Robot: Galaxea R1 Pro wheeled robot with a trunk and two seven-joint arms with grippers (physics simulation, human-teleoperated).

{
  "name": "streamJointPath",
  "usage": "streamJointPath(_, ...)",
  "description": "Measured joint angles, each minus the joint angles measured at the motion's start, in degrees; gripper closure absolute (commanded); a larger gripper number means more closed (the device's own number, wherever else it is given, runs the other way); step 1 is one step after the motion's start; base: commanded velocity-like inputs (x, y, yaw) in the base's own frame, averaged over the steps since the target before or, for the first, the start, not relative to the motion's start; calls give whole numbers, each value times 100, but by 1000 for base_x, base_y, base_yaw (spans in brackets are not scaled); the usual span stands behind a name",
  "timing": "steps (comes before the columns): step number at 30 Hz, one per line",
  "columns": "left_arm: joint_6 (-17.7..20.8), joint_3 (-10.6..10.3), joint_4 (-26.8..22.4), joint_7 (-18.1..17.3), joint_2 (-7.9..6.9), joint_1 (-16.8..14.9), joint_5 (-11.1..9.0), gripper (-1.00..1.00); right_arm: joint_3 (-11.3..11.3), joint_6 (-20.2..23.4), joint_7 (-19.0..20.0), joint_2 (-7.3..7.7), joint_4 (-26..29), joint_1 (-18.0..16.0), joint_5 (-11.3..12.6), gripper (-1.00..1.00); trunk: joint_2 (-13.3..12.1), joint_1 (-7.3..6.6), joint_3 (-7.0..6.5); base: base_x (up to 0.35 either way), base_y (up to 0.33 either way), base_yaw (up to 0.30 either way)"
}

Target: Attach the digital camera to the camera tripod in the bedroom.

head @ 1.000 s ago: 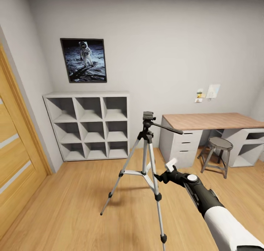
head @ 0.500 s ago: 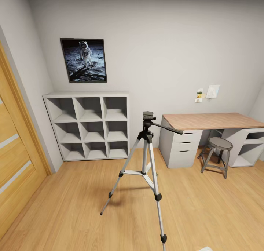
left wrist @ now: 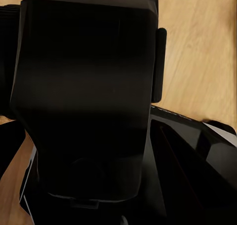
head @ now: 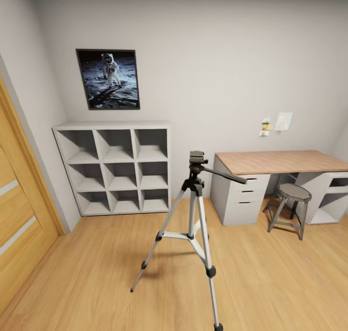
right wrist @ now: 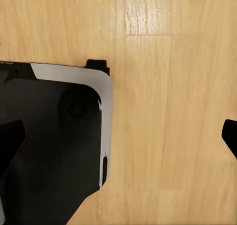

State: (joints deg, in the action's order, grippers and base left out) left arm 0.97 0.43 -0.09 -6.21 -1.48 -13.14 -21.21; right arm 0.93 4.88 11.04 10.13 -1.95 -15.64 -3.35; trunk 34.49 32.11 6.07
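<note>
Head view, bedroom: camera tripod [head: 195, 186] standing upright on the light wood plank floor [head: 87, 282], near the middle of the open floor. Three silver telescopic legs splayed, black joints and feet, black head with a long black pan handle pointing toward the desk [head: 285, 160]. Nothing mounted on the head.

Bare planks all round the legs. Well apart from the white cube shelf [head: 116, 166] against the far wall. Also apart from the desk's drawer unit, and from the round grey stool [head: 290, 200] at the desk's front edge. Wooden door [head: 19, 224] along the left side of the room. Framed astronaut poster [head: 108, 79] on the pale grey wall above the shelf.

Right wrist view: right gripper [right wrist: 121, 136] with dark fingertips [right wrist: 10, 136] spread wide, holding nothing, above smooth planks. Beneath it, a black panel with a rounded pale-grey rim [right wrist: 106, 121].

Left wrist view: large matte black boxy bulk [left wrist: 84, 96] close to the lens, over planks. Cannot tell what this is. Cannot tell the left gripper's state.
</note>
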Motion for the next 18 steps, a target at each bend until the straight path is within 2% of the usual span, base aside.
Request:
streamJointPath(7, 0, 1, 0, 0, 0, 0, 1, 100, 0, -2, -5, -12, 0, 7, 1, -100, 0, 1, 0, 284, 0, 0)
streamJointPath(15, -6, 3, -8, 0, -9, 0, 4, 100, 4, 5, -2, -16, 0, 8, -3, -100, -1, 3, 0, 42, 0, -3)
streamJointPath(18, -6, 9, -15, 1, -16, -1, 10, 100, 5, 29, -4, -19, 1, 8, -6, -100, -1, 3, -3, 4, 0, -122)
